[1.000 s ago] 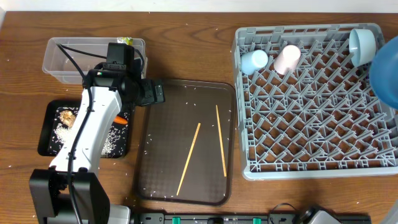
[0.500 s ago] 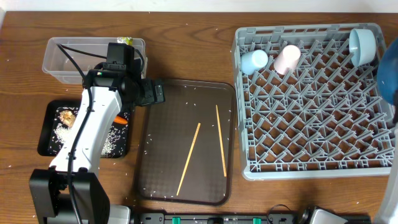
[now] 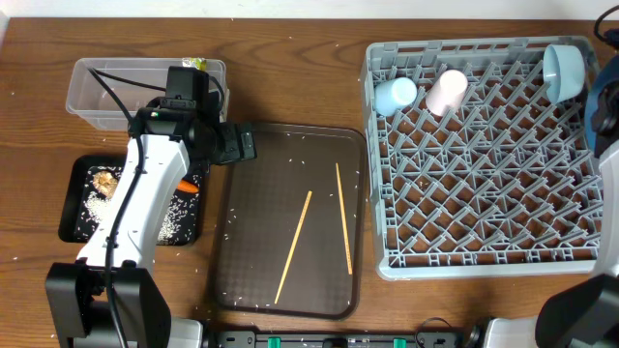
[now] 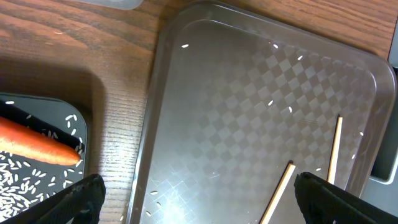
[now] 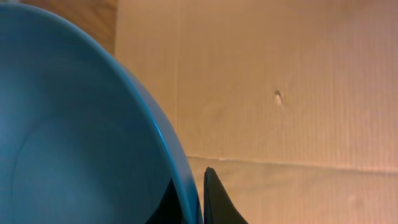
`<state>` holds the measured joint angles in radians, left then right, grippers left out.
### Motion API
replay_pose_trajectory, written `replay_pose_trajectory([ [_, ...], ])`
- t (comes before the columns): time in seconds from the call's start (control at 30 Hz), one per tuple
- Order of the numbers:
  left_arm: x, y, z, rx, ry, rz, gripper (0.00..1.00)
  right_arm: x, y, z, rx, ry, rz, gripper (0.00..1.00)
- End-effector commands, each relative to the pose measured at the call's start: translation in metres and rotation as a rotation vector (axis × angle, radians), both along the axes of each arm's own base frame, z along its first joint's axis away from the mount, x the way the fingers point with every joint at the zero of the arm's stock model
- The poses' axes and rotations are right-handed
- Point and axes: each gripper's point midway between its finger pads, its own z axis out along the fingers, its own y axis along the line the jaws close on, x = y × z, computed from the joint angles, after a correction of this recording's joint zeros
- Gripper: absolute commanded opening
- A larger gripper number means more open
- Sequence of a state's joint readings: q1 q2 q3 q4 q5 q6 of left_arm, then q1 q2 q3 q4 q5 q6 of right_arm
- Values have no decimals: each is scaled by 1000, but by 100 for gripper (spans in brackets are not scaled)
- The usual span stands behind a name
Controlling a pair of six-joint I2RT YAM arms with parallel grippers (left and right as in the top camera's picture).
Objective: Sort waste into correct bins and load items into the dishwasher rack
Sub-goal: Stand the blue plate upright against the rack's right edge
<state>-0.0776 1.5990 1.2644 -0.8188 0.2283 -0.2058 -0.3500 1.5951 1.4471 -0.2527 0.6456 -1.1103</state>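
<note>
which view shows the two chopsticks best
Overhead: both chopsticks lie in full on the brown tray. The left wrist view catches only their ends; the right wrist view shows none, just the blue plate.

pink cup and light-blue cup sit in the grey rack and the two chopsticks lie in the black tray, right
No: the two chopsticks lie on the brown serving tray instead, as the overhead view shows. The pink cup and light-blue cup do sit in the grey rack.

Left claw (image 4: 199, 208) gapes wide, arm stretched forward; right claw (image 5: 204, 202) clamped tight, far right.
</note>
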Motion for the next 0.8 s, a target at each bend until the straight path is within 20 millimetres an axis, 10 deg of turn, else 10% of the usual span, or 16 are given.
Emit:
replay_pose_trajectory([
  [0.0, -1, 4, 0, 14, 0, 2, 98, 12, 6, -6, -18, 60, 60, 1],
  [0.77, -1, 4, 0, 14, 0, 2, 98, 8, 8, -45, 46, 188, 63, 1],
])
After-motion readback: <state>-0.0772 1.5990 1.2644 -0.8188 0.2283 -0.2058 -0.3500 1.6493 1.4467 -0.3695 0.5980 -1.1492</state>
